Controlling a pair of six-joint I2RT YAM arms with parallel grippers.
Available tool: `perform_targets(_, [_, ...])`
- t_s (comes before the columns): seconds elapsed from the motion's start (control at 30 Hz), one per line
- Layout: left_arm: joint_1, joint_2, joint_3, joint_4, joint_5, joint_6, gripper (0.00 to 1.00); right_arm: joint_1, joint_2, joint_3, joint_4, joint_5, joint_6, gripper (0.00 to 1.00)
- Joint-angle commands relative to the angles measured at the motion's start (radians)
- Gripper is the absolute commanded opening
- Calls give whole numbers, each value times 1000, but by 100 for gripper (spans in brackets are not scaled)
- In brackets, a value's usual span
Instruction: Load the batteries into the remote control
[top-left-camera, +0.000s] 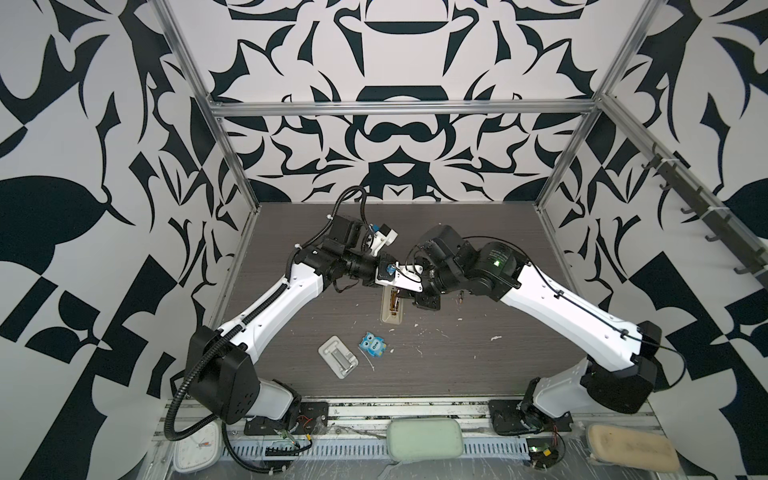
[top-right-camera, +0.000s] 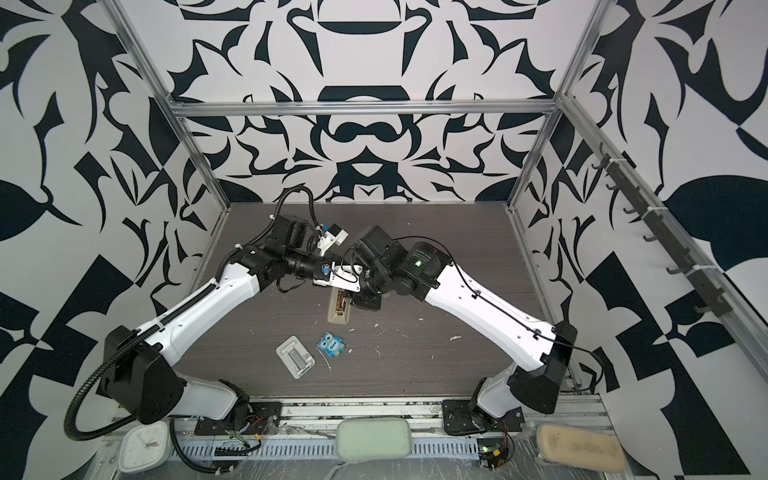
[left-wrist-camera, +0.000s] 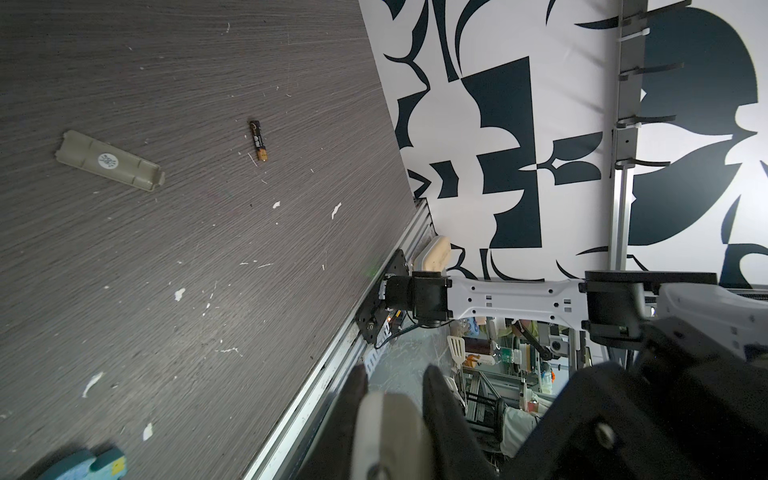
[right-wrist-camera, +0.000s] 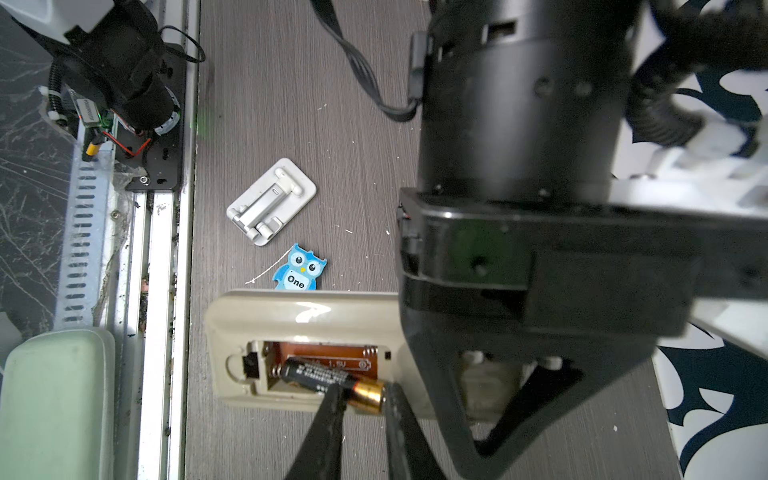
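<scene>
One battery (right-wrist-camera: 320, 374) half in; spare battery (left-wrist-camera: 258, 140) lies loose
Your left gripper (left-wrist-camera: 397, 378) clamps the remote (right-wrist-camera: 299, 316); right gripper (right-wrist-camera: 365, 392), hold unclear

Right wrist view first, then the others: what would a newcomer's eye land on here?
The fingers of the right gripper around the gold end of a battery, which is tilted into the open bay of the remote. Next, in the left wrist view, the second battery lying loose on the table beside the detached cover. Then the blue owl near the table's front.
</scene>
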Motion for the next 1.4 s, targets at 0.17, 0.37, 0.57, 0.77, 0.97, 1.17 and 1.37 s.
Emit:
perform_targets(0.17, [5,8,42,-25,12,15,0,3,-8,-7,11,-16,5,18])
perform_targets(0.37, [5,2,36,-16,11,8,0,8,-7,-23,11,-25,13,16])
perform_targets(0.57, [6,-5,30,-4,3,1,0,18,-3,-32,13,-33,26,14])
perform_targets(0.77, [5,-4,30,0,4,-1,0,31,12,-39,3,-28,32,13])
perform_targets(0.97, [5,-7,30,5,3,-1,0,42,28,-35,-21,3,23,12])
perform_targets(1.17, [6,-14,16,25,4,-12,0,49,35,-51,-22,8,33,10])
perform_targets(1.37, [6,-20,12,27,3,-13,0,56,42,-66,-5,10,41,9])
